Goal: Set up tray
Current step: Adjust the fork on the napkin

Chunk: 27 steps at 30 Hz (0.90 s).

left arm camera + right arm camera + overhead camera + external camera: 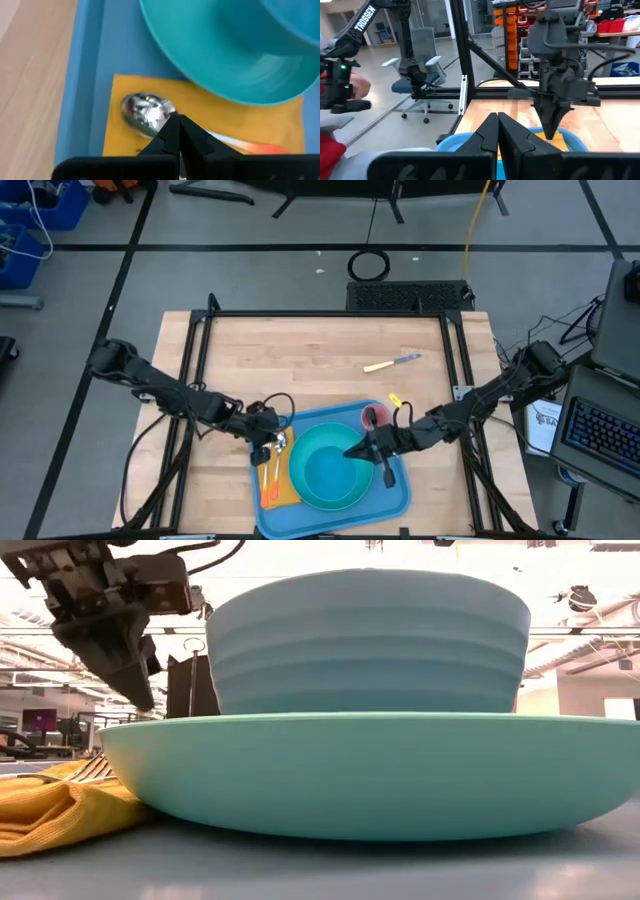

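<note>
Hovering over tray [398,502] — closed tools

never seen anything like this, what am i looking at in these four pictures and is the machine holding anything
It is a robot with two dark arms working at a wooden table. One picture looks straight down from above, one sits at table height, and two come from cameras on the arms' wrists.

On the table lies a blue tray. On it sit a teal plate with a bowl on top, a yellow napkin carrying a spoon and a fork, and a small red cup. A yellow-handled knife lies apart on the bare wood.

The left gripper is shut, its tips just above the spoon. The right gripper is shut over the bowl. Neither holds anything.
</note>
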### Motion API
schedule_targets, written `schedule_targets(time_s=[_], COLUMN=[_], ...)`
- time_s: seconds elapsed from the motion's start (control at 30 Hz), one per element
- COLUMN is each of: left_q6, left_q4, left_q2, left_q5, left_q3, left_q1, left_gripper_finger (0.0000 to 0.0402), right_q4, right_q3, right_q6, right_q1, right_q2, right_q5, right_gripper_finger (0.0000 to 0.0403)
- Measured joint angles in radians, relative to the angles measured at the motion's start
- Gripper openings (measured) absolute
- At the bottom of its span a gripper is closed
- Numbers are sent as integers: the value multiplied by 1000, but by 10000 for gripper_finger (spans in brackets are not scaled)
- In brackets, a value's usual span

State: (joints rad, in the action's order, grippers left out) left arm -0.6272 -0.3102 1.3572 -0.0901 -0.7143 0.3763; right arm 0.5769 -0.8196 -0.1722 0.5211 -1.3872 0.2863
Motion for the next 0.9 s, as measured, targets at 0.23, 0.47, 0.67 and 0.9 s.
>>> schedule_targets(time_s=[0.23, 0.47, 0.67, 0.9], left_q6=[-30, -32, -33, -36], left_q4=[-35, -34, -43, -56], left_q2=[42, 79, 90, 91], left_q5=[-8, -15, -13, -8], left_q3=[0, 0, 1, 1], left_q1=[0, -6, -13, -27], left_gripper_finger=[0, 0, 0, 0], right_q4=[14, 17, 17, 17], right_q3=[0, 0, 0, 0], right_q6=[0, 0, 1, 1], right_q1=[16, 18, 18, 18], right_q2=[0, 0, 0, 0], right_q5=[1, 3, 4, 5], right_gripper_finger=[0, 0, 0, 0])
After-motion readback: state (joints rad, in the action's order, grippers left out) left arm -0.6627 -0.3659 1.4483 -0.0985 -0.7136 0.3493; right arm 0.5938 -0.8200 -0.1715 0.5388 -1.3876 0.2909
